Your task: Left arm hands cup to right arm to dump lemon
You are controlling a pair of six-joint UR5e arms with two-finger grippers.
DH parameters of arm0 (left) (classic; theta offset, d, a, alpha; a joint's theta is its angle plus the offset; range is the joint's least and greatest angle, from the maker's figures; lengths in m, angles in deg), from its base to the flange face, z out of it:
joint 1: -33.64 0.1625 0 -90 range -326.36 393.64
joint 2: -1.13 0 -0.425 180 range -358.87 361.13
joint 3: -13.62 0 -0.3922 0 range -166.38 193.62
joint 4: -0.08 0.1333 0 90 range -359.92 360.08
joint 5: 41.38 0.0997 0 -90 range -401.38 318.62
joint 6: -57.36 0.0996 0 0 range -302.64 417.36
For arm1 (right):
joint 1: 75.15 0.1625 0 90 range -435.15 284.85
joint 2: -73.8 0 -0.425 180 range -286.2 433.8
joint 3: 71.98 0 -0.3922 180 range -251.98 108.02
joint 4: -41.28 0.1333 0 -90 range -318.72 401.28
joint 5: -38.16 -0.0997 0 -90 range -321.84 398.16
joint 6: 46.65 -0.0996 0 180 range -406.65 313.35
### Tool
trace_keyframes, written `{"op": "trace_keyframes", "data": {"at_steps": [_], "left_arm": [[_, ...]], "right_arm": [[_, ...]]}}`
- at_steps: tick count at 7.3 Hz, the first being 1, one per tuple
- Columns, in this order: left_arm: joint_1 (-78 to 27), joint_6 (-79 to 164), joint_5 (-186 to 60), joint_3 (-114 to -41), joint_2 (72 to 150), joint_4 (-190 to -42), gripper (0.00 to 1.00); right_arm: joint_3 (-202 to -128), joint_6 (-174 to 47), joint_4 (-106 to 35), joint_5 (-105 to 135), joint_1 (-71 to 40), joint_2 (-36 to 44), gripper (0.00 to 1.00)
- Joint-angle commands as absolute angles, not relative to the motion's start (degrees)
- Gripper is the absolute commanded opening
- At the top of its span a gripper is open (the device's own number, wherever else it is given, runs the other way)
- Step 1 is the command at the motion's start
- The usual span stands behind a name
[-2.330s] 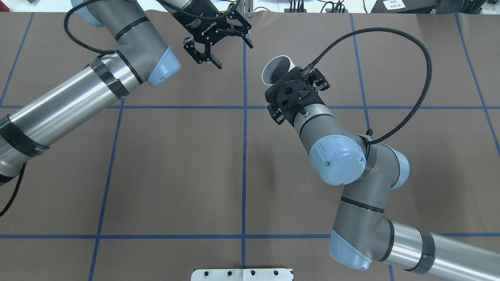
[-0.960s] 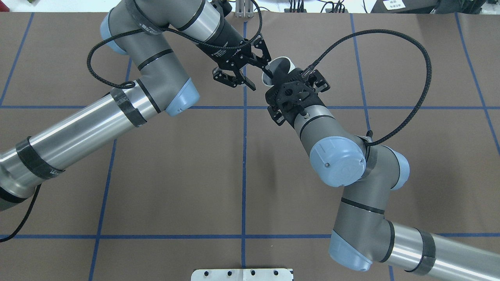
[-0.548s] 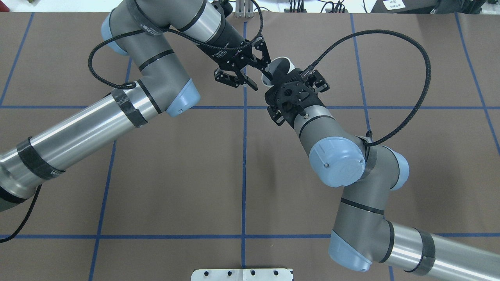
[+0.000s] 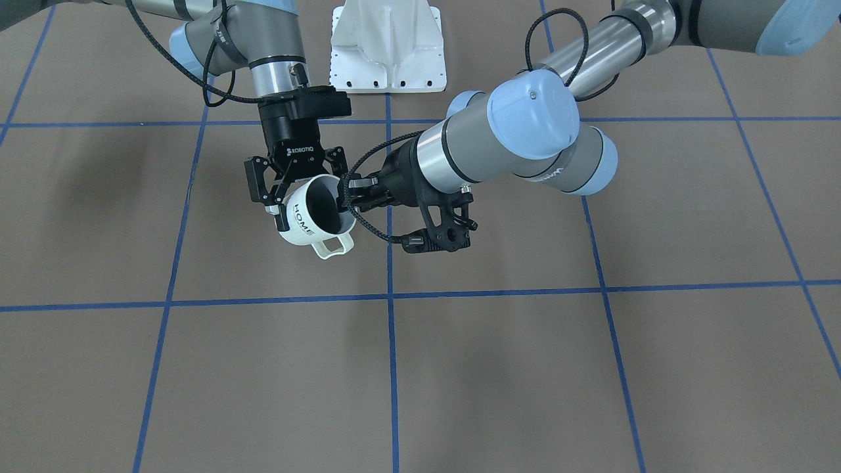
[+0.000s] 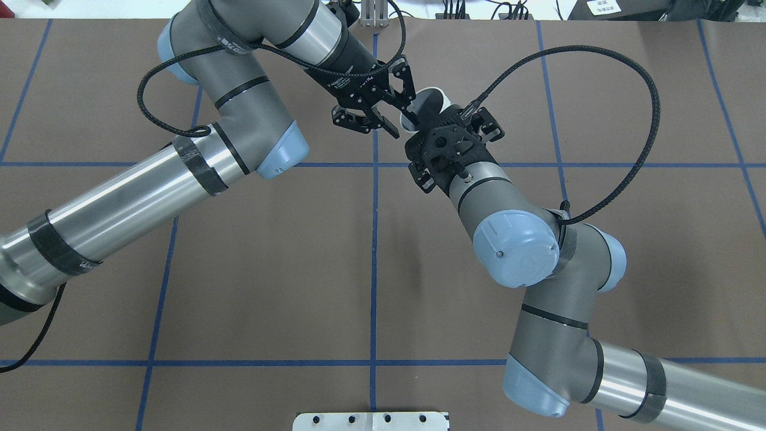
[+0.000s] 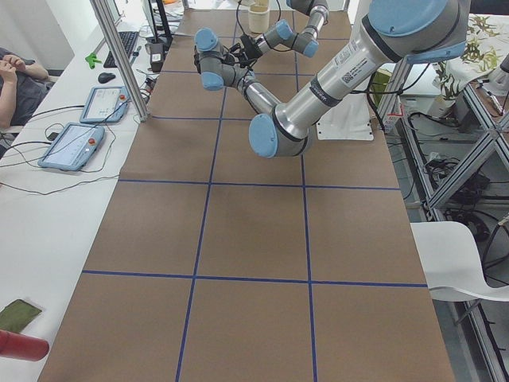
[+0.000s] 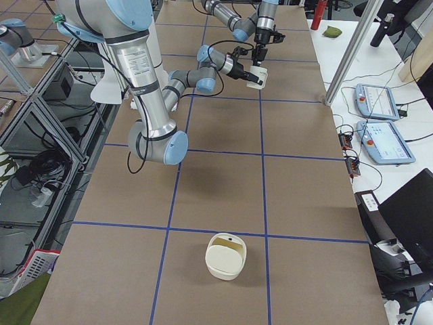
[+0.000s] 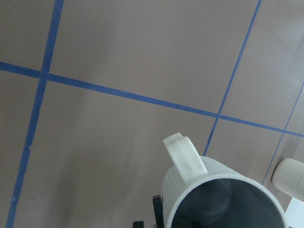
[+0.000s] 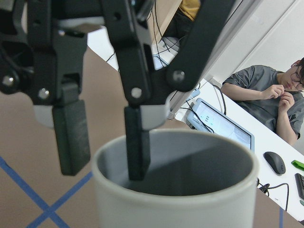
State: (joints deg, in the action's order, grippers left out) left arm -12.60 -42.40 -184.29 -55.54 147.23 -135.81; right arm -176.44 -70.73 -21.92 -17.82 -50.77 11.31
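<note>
Half done at best, by my read. Nearest the R wrist cam is the cup (image 9: 190, 209), rim up close. The left gripper (image 9: 102, 156) straddles its wall with jaws apart: one finger (image 9: 135, 137) dips inside the rim and the other finger (image 9: 71, 137) hangs outside, w/ slack, so no grip that I can see. Just past that, the right gripper is clamped on the cup and carries the weight. The right arm reaches in flatter and the left arm comes down more from above. So the cup is mid-air over the table (image 4: 525, 361), tilted, beside the centre tape line (image 4: 389, 328), handle (image 4: 332, 246) low on the operators' side. Lemon: not visible, the inside reads dark grey in every view, so can't tell if it's in there. Farther off, a pale tub (image 7: 226, 256) stands well apart down the table, poss. the dump spot. Farthest, a person (image 9: 270, 95) sits at a side desk by a tablet (image 9: 223, 123). Left to do: L closes, R lets go, L takes the cup.
</note>
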Motion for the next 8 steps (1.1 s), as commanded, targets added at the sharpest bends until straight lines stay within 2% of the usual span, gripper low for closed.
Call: {"op": "trace_keyframes", "data": {"at_steps": [1, 3, 6, 7, 8], "left_arm": [[-12.6, -42.4, -184.2, -55.5, 147.4, -135.8, 0.38], [-12.6, -42.4, -184.2, -55.4, 147.2, -135.7, 0.32], [-12.6, -42.3, -184.2, -55.2, 147.2, -135.6, 0.3], [-12.6, -42.5, -184.3, -55.3, 147.2, -135.6, 0.18], [-12.5, -42.8, -184.2, -55.3, 147.4, -135.5, 0.0]], "right_arm": [[-176.6, -70.7, -21.9, -17.8, -50.9, 11.3, 0.01], [-176.7, -70.7, -21.8, -17.8, -50.9, 11.2, 0.01], [-176.7, -70.7, -21.8, -17.8, -50.9, 11.2, 0.01], [-176.6, -70.7, -21.8, -17.8, -50.9, 11.2, 0.04], [-176.4, -70.7, -21.8, -17.8, -50.9, 11.2, 0.1]]}}
